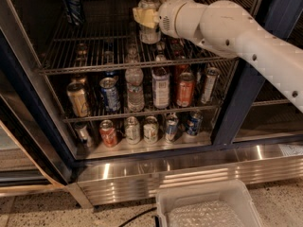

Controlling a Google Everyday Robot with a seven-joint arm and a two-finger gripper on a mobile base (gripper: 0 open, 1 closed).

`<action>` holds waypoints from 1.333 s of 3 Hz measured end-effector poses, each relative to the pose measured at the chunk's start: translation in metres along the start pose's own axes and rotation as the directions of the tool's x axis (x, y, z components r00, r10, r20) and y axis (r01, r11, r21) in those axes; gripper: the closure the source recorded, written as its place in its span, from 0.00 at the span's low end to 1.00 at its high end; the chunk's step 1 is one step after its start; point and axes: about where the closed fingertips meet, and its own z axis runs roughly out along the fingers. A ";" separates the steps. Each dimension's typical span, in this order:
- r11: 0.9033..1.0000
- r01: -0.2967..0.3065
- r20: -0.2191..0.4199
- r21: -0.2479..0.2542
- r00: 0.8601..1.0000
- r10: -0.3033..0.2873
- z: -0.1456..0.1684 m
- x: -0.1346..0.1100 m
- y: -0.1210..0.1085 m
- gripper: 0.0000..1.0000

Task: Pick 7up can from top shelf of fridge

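The 7up can (149,28), pale silver with a silver top, stands upright over the middle of the top shelf (94,53), a grey wire rack. My gripper (146,16) reaches in from the right on a white arm. Its yellow-padded fingers (142,16) are shut around the can's upper body. I cannot tell whether the can's base touches the rack bars. The fridge (236,108) stands open, with dark blue frames and a stainless steel base.
A dark blue can (73,4) stands at the back left of the top shelf. The two lower racks (142,110) are crowded with cans and bottles. A white plastic bin (208,207) sits on the floor in front. A blue door post is at the right.
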 end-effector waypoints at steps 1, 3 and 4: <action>1.000 0.008 0.001 -0.028 1.000 -0.008 -0.004 -0.002 0.011 1.00; 0.994 0.021 0.025 -0.109 1.000 -0.018 -0.046 -0.009 0.040 1.00; 0.991 0.010 0.040 -0.133 0.999 -0.004 -0.073 -0.011 0.044 1.00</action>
